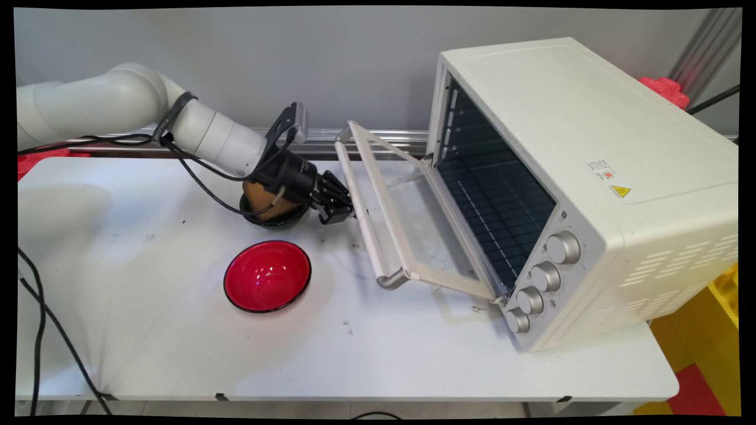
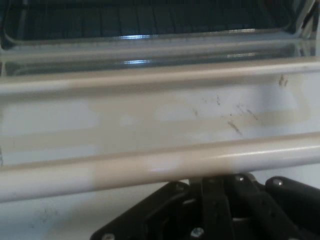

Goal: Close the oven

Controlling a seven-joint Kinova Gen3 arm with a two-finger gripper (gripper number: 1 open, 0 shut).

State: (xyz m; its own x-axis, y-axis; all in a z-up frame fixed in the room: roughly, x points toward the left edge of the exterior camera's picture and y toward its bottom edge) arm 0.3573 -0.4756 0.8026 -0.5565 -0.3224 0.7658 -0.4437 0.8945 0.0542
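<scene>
My black gripper sits at the pale handle bar of the toaster oven's door, touching it or nearly so. The door hangs partly open towards the left, and the white oven shows its dark inside with a wire rack. In the hand view the handle bar runs across just above my gripper. The linkage is drawn together at the middle, so the gripper is shut with nothing in it. The fingertips are hidden by the bar. Beyond the bar lie the door's glass and the oven cavity.
Behind my wrist a dark bowl holds a brown lump. A red bowl, empty, stands nearer the table's front. Black cables hang from the arm and trail down the left side. The oven's knobs face the front left.
</scene>
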